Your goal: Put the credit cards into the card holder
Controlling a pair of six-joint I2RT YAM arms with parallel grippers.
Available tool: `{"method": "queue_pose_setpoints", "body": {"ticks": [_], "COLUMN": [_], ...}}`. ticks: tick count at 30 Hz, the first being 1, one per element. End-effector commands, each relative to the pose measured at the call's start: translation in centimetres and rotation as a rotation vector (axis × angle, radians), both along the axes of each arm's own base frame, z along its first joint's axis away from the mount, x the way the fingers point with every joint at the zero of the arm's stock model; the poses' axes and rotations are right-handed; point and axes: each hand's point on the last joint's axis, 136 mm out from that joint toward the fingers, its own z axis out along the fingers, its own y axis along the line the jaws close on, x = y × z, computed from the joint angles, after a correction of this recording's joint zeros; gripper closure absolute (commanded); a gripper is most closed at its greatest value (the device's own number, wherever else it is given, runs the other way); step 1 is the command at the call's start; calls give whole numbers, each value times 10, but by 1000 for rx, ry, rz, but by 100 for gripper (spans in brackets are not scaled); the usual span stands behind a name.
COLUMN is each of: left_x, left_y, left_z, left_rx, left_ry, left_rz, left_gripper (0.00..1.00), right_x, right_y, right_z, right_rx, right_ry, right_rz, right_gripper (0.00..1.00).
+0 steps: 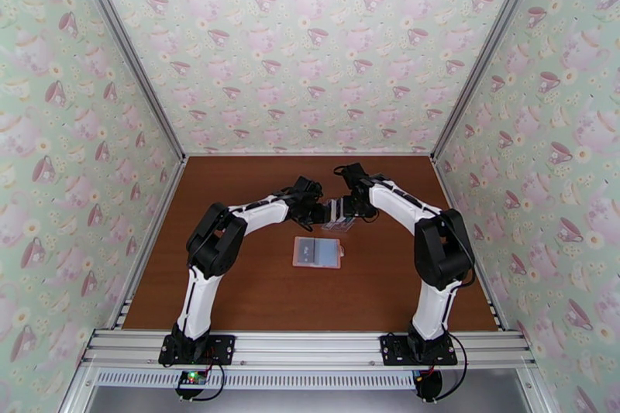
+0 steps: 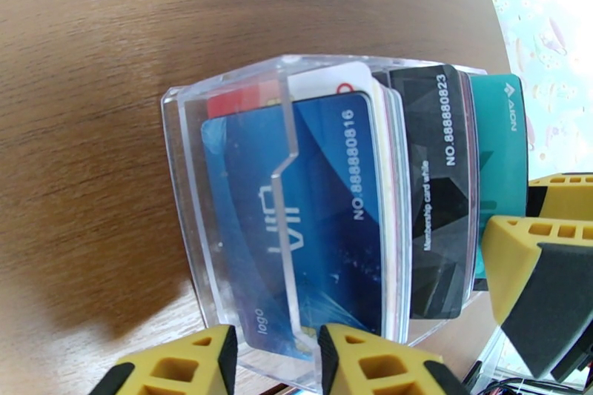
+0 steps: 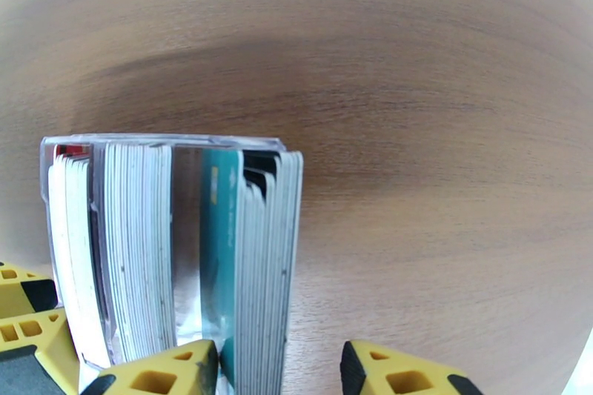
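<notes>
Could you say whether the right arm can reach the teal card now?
Probably yes: the right hand straddles the teal card and its stack, with a gap alongside in the rack.

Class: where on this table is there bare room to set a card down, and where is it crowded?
Free: the far strip between the card rack and the back wall; side strips between arms and walls; the near strip between the card holder and the rail. Crowded: mid-table, where the left gripper and right gripper meet at the rack.
</notes>
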Motion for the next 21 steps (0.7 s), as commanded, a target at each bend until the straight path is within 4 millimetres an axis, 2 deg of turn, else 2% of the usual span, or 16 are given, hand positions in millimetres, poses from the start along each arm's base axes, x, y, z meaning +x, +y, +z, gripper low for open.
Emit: {"method": "queue_pose_setpoints", "body": {"ticks": [1,9,16,21], "left_x": [-16,-17,-16,-16], "left_y": [12,13,15,18], "left_z": [-25,-25,-26,-28], "left_rx": [58,59,62,76], "left_ry": [77,78,79,82], "left_rz": [9,11,15,22], "left_gripper": [65,65,65,65], "right_x": [-3,-2,2,4], "right_y": [0,-8,-23,-27], "right_z": [-7,-11,6,16], "right_rx": [-6,-48,-59,-52], "right_ry": [25,34,-7,-27], "right_rz": [12,0,-37,-48], "right_gripper": [50,52,54,55]}}
